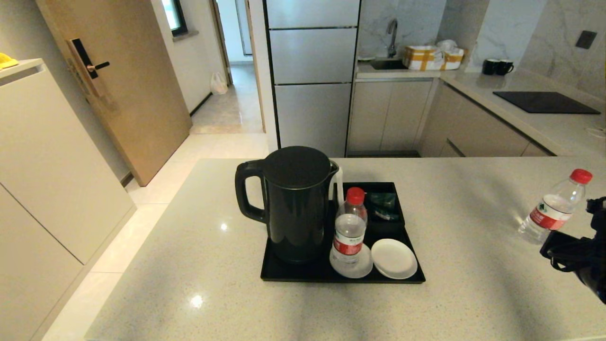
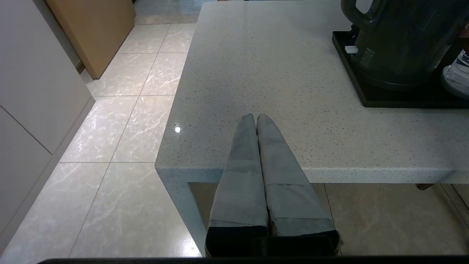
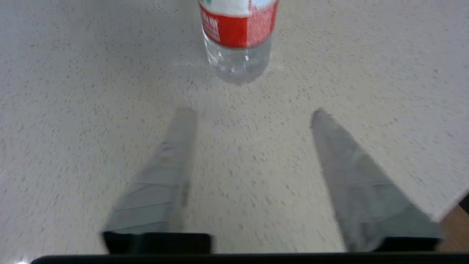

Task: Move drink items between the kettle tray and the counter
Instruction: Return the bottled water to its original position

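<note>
We take the kettle tray [image 1: 342, 276] as our landmark. On it stand the black kettle [image 1: 292, 203] at its left side and one water bottle [image 1: 349, 232] just right of the kettle, resting on a white saucer [image 1: 351, 268]; a second saucer [image 1: 394, 258] lies beside it. A second water bottle [image 1: 554, 207] stands upright on the counter [image 1: 213, 265], well to the right of the tray.

Our right gripper [image 3: 253, 113] sits near that bottle with its jaws spread and nothing between them, though motion blur leaves us unsure how close the tips are. Our left gripper [image 2: 255, 118] is parked over the counter's near edge, left of the tray, jaws pressed together and empty.

We judge one bottle is off the tray; the kettle and the other bottle remain on it.
</note>
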{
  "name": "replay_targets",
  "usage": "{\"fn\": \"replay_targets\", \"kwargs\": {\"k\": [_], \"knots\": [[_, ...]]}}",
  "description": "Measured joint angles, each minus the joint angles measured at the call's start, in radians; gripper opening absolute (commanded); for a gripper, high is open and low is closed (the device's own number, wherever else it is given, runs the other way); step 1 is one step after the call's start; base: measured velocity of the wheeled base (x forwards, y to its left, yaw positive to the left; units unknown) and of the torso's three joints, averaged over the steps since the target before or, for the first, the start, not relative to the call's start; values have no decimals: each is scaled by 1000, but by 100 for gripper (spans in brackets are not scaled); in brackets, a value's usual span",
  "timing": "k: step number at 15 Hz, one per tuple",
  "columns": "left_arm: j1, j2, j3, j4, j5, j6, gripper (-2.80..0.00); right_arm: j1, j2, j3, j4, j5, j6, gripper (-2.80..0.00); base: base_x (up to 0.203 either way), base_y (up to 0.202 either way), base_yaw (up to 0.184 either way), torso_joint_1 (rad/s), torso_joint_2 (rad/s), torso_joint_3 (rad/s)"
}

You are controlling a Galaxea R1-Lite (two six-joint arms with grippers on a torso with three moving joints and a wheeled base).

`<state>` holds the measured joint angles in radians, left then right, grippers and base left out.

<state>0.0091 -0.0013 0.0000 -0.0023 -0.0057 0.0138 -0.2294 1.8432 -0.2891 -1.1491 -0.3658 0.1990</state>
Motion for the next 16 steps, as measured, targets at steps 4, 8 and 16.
{"fn": "replay_targets", "kwargs": {"k": [4, 8, 16], "knots": [[0, 0, 0, 1, 0, 0, -280, -6, 131, -1, -228, -5, -55, 0, 0, 0, 0, 0, 0, 0], [0, 0, 0, 0, 0, 0, -280, -40, 278, -45, -370, -5, -121, 0, 0, 0, 0, 0, 0, 0], [0, 0, 0, 0, 0, 0, -280, -68, 383, -257, -373, 6, -193, 0, 0, 0, 0, 0, 0, 0]]}}
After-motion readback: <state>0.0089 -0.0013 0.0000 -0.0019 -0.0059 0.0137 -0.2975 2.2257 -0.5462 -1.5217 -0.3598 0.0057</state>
